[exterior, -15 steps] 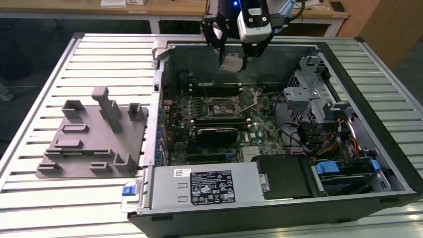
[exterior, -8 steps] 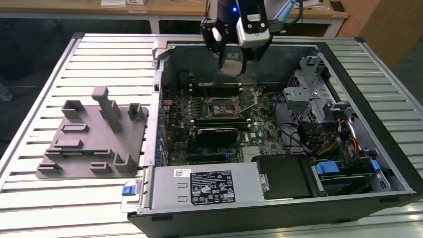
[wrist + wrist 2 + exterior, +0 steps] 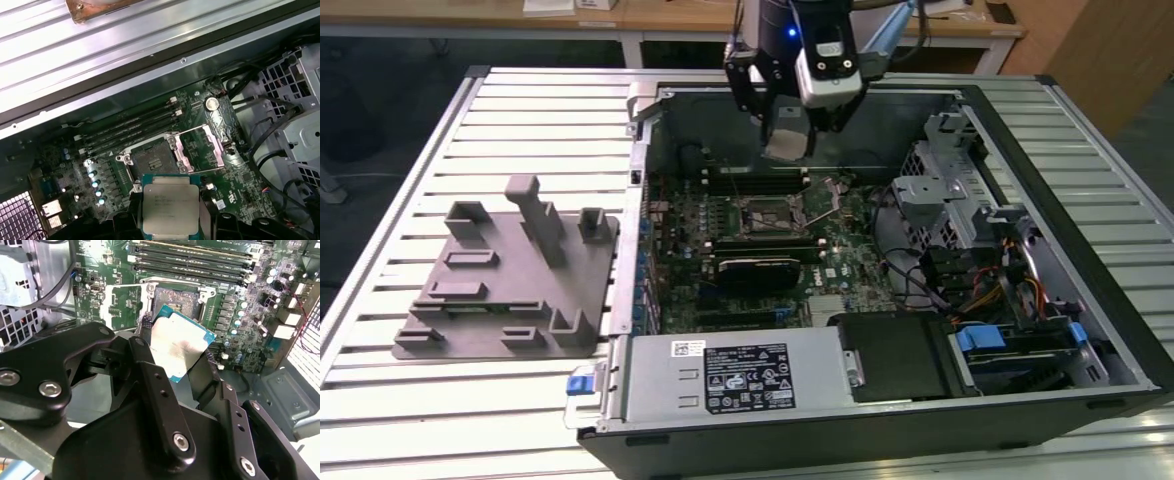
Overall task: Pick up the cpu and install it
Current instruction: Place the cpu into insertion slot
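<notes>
Arm (image 3: pixel 795 35) pointing down into computer case (image 3: pixel 854 440), pincer (image 3: pixel 787 132) clamped on cpu (image 3: pixel 170 207), poised above open socket (image 3: pixel 154 159).

Exterior view: set high and off the arm. It looks obliquely down across the table (image 3: pixel 400 150) into the open computer case (image 3: pixel 881 435), far enough back to frame the whole case and the grey fixture (image 3: pixel 494 290) beside it.

First wrist view: close, facing steeply down on the motherboard (image 3: pixel 240 180).

Second wrist view: closer still, sighting along the gripper (image 3: pixel 177 342) linkage from behind.

All three views share the open socket (image 3: pixel 767 212) and the memory slots (image 3: pixel 754 180). Both wrist views share the cpu (image 3: pixel 182 347) clamped in the gripper.
</notes>
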Available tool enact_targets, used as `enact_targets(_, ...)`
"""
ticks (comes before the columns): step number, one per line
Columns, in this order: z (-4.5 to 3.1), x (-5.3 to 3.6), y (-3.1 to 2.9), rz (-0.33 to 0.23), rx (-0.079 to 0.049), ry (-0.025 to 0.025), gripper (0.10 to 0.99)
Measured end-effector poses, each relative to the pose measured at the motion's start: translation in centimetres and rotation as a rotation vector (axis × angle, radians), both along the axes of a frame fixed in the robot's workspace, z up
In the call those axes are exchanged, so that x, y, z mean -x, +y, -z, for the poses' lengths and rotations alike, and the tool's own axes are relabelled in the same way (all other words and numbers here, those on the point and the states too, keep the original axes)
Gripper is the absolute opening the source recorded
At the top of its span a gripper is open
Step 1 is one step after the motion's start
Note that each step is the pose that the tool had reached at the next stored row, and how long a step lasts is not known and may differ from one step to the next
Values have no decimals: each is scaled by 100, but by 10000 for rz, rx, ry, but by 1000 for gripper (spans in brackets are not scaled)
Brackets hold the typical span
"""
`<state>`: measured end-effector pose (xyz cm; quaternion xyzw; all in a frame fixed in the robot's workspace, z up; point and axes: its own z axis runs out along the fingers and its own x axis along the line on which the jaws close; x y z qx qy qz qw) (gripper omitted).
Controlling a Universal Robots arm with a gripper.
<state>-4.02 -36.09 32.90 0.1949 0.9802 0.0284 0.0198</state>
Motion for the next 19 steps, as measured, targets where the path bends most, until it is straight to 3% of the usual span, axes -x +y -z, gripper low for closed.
enact_targets(19, 258, 0, 0, 0, 104, 0, 541)
